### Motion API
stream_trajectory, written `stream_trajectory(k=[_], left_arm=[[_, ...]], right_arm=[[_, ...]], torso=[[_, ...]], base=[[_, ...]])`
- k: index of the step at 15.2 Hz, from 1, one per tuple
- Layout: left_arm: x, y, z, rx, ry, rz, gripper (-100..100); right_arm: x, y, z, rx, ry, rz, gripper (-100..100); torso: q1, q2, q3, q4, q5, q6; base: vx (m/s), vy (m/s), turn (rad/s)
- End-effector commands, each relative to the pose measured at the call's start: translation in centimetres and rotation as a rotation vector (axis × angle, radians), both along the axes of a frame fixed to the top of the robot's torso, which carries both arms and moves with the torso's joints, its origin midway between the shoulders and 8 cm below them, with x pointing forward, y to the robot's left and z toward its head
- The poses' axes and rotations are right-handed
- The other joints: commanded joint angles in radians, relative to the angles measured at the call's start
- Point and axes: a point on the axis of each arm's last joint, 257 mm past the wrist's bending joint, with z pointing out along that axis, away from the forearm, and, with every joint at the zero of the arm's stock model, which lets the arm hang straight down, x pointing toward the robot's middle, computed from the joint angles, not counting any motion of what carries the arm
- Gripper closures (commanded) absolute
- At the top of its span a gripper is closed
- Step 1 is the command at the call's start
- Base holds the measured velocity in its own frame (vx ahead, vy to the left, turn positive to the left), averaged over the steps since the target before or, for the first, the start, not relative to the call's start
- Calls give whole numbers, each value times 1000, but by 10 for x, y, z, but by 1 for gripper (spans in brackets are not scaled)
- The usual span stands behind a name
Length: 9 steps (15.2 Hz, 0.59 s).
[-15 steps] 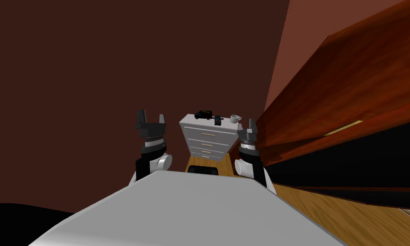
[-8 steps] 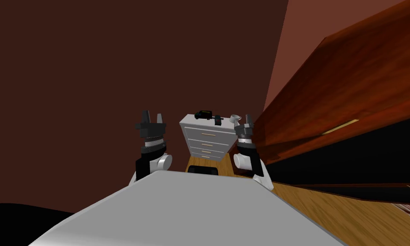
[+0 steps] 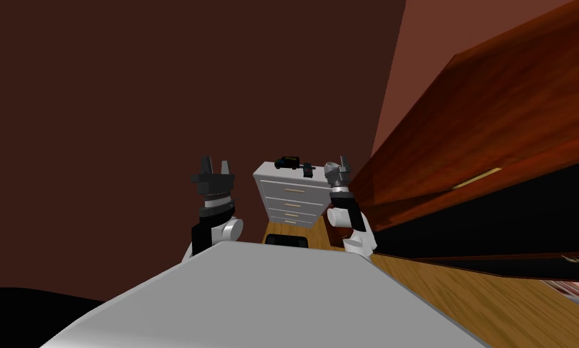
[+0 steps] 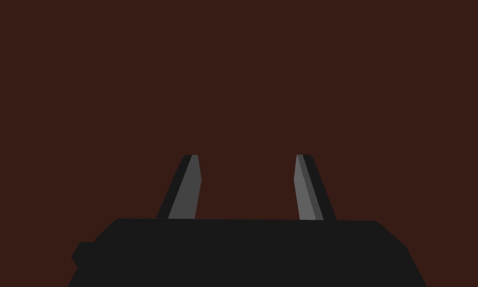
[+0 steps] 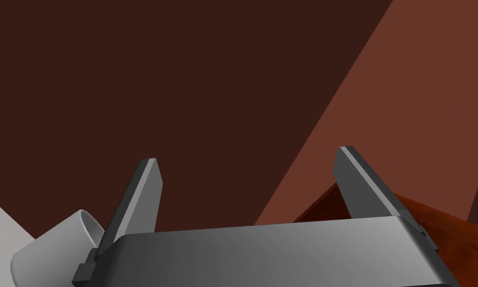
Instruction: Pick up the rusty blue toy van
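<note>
The toy van looks small and dark, with a greenish patch, and stands on top of a white chest of drawers ahead of me. My right gripper is raised at the chest's right end, to the right of the van and apart from it. In the right wrist view that gripper is open and empty, with a white cup just beside one finger. My left gripper is held up left of the chest, and the left wrist view shows it open with nothing in it.
A small dark object stands between the van and the cup. A big red-brown wooden piece of furniture runs along the right, close to my right arm. Wooden floor lies below it. A dark brown wall stands behind the chest.
My right arm has reached forward and to the left, and its gripper now stands at the cup on the chest's right end. My left gripper closed slightly at first, then held still.
</note>
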Motion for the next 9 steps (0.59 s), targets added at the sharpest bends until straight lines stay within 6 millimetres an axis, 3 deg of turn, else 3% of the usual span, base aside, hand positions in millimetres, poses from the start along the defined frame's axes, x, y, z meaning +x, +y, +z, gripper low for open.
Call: stream_trajectory(k=[1,2,3,8,9], left_arm=[[0,0,0,0,0,0,0],[0,0,0,0,0,0,0],[0,0,0,0,0,0,0],[0,0,0,0,0,0,0],[0,0,0,0,0,0,0]], right_arm=[[17,3,-5,37,40,40,-100],[19,6,2,45,29,52,-100],[30,8,-4,65,61,72,-100],[52,18,5,127,97,134,-100],[64,21,2,156,126,157,-100]], torso=[[0,0,0,0,0,0],[0,0,0,0,0,0],[0,0,0,0,0,0],[0,0,0,0,0,0],[0,0,0,0,0,0]], base=[[1,11,-40],[1,12,-42],[1,11,-62],[0,9,-33],[0,8,-38]])
